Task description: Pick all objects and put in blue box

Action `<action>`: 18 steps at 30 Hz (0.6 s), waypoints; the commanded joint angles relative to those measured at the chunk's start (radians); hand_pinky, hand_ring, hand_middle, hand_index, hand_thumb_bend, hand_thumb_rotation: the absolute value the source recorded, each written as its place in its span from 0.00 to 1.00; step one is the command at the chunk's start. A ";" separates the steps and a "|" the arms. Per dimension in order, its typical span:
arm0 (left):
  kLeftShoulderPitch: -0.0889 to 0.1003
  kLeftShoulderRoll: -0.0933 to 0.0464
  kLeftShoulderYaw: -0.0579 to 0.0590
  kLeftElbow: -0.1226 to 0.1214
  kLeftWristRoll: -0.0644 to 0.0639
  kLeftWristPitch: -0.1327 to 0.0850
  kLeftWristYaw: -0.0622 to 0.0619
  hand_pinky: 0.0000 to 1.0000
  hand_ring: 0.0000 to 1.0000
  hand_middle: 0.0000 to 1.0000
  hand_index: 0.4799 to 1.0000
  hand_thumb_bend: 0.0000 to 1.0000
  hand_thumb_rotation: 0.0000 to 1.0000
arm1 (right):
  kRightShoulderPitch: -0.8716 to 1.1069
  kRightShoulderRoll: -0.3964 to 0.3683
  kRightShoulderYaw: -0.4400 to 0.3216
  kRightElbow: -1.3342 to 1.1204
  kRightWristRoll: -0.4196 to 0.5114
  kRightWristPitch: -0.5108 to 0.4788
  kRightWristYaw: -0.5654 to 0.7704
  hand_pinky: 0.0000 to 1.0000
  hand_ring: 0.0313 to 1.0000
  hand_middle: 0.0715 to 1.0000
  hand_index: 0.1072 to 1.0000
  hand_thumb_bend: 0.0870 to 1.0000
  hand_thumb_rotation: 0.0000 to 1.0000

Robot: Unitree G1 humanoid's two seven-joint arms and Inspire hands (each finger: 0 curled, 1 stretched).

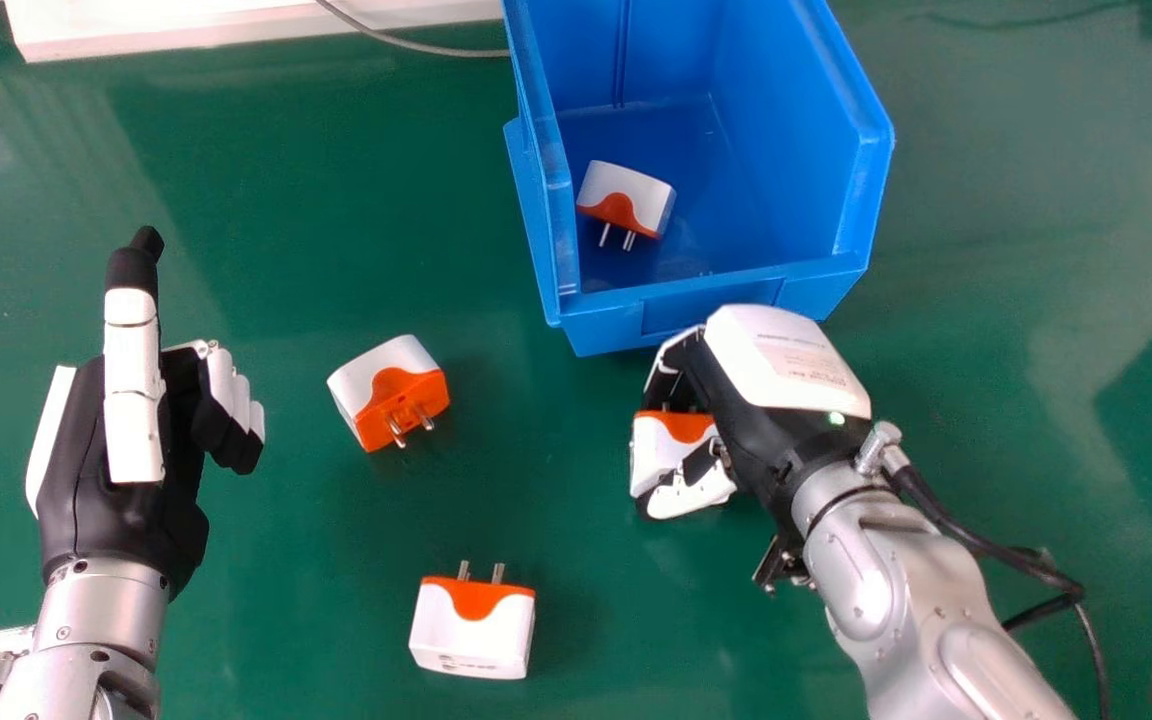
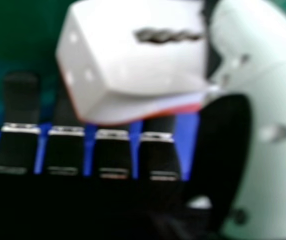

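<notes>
A: Status, big to small?

B: Green table (image 1: 266,180) under everything. Blue box (image 1: 596,335) sat upper centre-right of the frame, upright, lower wall at its front.

A: Hands?

B: Right hand (image 1: 766,420), right of centre, just in front of the box, was closing round a plug (image 1: 651,450). Left hand (image 1: 126,520), far left, idle: fingers bent in, thumb straight, nothing in it.

A: Step in hand?

B: Closing on that plug, bound for the box, by my read. Good version: grip kept snug, wrist raised until hand and plug cleared the front wall, then forward, not straight into the blue. Release low over the box floor, fingers opened wide so the body didn't snag.

A: Risk?

B: Knuckles clipping the rim and shoving the box. Smooth casing could also have slid in the grip.

A: Box contents?

B: One boxed plug (image 1: 636,195), near the left wall, prongs toward the front. Aiming to the right of it made sense.

A: Loose ones?

B: Two on the table: tilted plug (image 1: 381,395) left of centre, near plug (image 1: 476,630) lower centre, prongs pointing up the frame. About a quarter done.
</notes>
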 commanded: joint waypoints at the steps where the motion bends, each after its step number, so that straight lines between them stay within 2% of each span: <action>1: -0.002 0.016 0.007 -0.030 0.001 -0.001 -0.002 0.00 0.00 0.00 1.00 0.65 1.00 | 0.032 -0.001 -0.005 -0.007 0.011 -0.001 0.000 0.36 0.44 0.50 0.41 0.46 0.00; 6: -0.001 0.018 0.007 -0.034 0.002 0.003 -0.002 0.00 0.00 0.00 1.00 0.65 1.00 | 0.046 0.009 -0.016 -0.036 0.023 0.020 0.017 0.35 0.44 0.50 0.41 0.45 0.00; 11: 0.004 0.019 0.005 -0.050 0.004 0.013 0.001 0.00 0.00 0.00 1.00 0.65 1.00 | 0.116 0.059 -0.049 -0.150 0.048 0.073 0.006 0.35 0.43 0.50 0.41 0.45 0.00; 18: -0.003 0.023 0.009 -0.029 0.004 0.005 -0.006 0.00 0.00 0.00 1.00 0.65 1.00 | 0.214 0.108 -0.053 -0.319 0.052 0.148 0.009 0.35 0.42 0.49 0.41 0.45 0.00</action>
